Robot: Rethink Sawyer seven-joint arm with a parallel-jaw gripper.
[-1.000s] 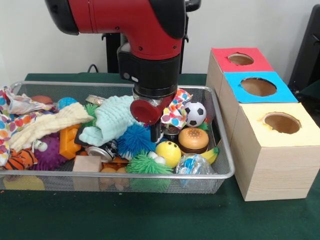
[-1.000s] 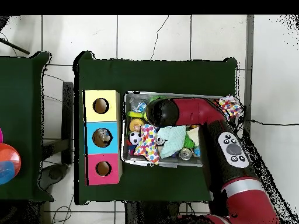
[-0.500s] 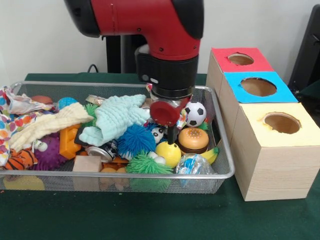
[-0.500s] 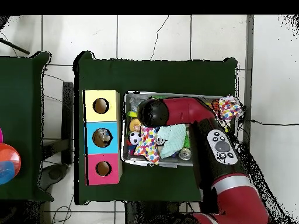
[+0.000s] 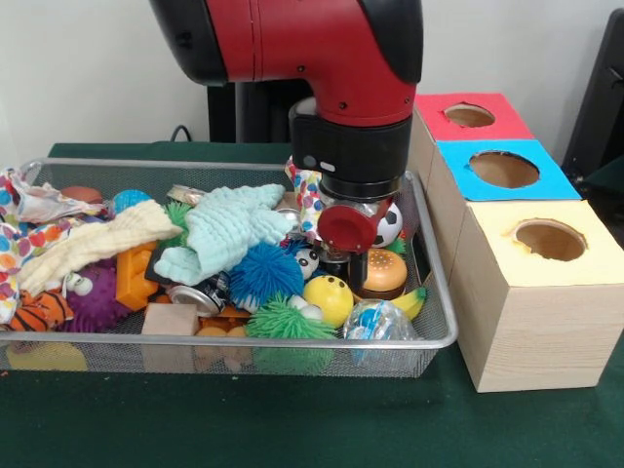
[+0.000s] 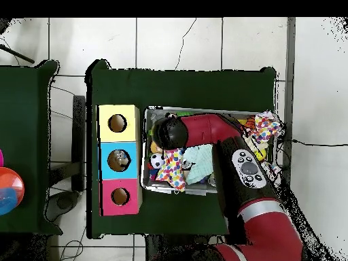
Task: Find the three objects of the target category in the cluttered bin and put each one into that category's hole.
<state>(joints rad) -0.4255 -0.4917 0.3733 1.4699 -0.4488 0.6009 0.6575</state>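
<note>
on the left of the front view, a spotty cloth (image 5: 21,229) hangs over the edge of the wire bin (image 5: 441,322). next to it lie a cream cloth (image 5: 93,244), an orange block (image 5: 135,275) and a purple spiky ball (image 5: 97,302). a mint cloth (image 5: 229,229) sits in the middle above a blue spiky ball (image 5: 265,273) and a green spiky ball (image 5: 283,320). the end effector (image 5: 353,268) hangs low over the yellow ball (image 5: 329,297) and the burger toy (image 5: 385,271); i cannot tell if it is open or closed. a soccer ball (image 5: 391,222) peeks out behind it. on the right stand a yellow box (image 5: 546,292), a blue box (image 5: 502,171) and a red box (image 5: 468,115), each with a hole, on the green desk (image 5: 292,419).
</note>
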